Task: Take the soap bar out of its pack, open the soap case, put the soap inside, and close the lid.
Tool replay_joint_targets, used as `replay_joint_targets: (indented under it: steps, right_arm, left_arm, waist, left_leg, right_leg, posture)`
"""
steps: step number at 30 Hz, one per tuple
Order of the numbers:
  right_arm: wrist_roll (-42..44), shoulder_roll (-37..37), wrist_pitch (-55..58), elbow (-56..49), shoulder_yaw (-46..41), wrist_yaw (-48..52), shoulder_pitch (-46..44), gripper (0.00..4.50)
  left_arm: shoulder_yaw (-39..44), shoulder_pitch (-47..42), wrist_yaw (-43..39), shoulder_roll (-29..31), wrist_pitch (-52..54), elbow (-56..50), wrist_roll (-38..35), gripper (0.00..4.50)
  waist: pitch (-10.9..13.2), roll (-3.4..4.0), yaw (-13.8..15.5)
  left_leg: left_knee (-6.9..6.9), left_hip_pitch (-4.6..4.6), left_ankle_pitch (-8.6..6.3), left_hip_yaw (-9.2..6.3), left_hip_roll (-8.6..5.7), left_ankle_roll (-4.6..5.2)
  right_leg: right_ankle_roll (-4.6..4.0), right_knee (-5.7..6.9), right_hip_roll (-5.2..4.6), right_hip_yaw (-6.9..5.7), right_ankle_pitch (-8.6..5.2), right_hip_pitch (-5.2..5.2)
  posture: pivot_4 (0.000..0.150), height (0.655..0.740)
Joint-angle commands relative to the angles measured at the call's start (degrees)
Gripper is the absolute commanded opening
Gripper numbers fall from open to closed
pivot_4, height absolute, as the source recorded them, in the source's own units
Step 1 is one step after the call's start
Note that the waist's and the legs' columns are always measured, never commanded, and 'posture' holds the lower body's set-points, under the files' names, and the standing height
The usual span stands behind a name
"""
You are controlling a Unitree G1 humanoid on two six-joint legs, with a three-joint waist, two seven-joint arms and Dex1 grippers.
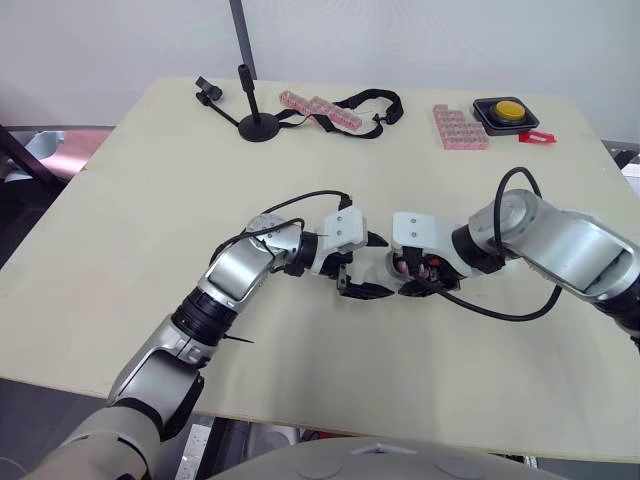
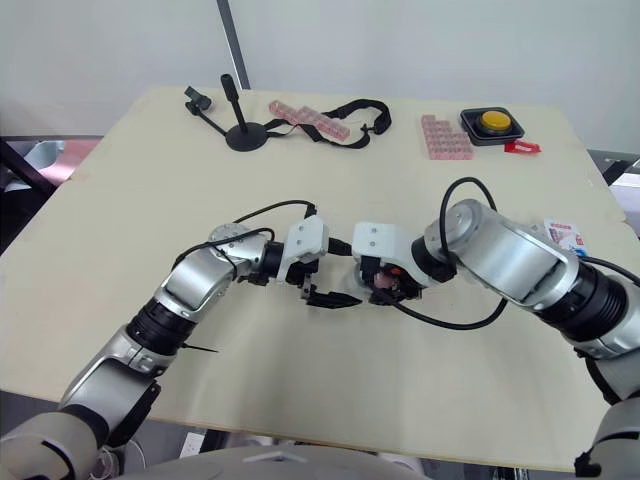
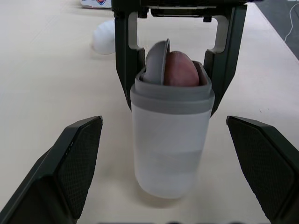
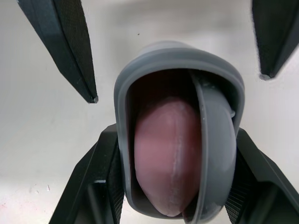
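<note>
Left wrist view: right hand [image 1: 412,275] clamps the soap case [image 3: 170,140], likely slick, rigid plastic; left hand [image 1: 372,266], spread wide, should close on the case's body

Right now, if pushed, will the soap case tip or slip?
Probably yes: the soap case is long with a rounded end, so it may tip. Its smooth frosted wall looks slippery. The soap seems loose, with the lid ajar, and could slide out.

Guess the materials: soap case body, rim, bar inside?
The soap case body looks like frosted translucent plastic, matte; light shows through. Its rim is opaque grey, plastic or rubber, can't tell. The soap bar looks waxy, dull pink, with a moulded seam.
</note>
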Motion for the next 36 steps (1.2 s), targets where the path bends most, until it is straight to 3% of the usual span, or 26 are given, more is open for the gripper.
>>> replay_joint_targets:
  steps: [1,36]
  right_arm:
    - [-2.3,-0.3,-0.9,-1.3,-0.6,1.0,-0.7,2.07]
    - [-5.3,0.9,-0.6,-2.0,-1.7,2.6,1.0,2.07]
  left_arm:
    - [-0.1,-0.9,0.0,-0.5,-1.1,0.0,0.6,4.50]
    - [0.1,-1.9,-0.3,-4.0,-5.2,3.9,3.4,4.50]
  waist:
    - [0.0,0.00,0.0]
    - [0.0,0.00,-0.1]
  left_leg:
    - [0.02,0.00,0.00,0.00,0.00,0.00]
    - [0.16,0.03,0.01,0.02,0.01,0.03]
  right_leg:
    - [0.00,0.03,-0.01,0.01,0.00,0.00]
    - [-0.02,0.31,-0.24,0.10,-0.01,-0.04]
  posture:
    - [0.150,0.7395]
    - [0.150,0.7395]
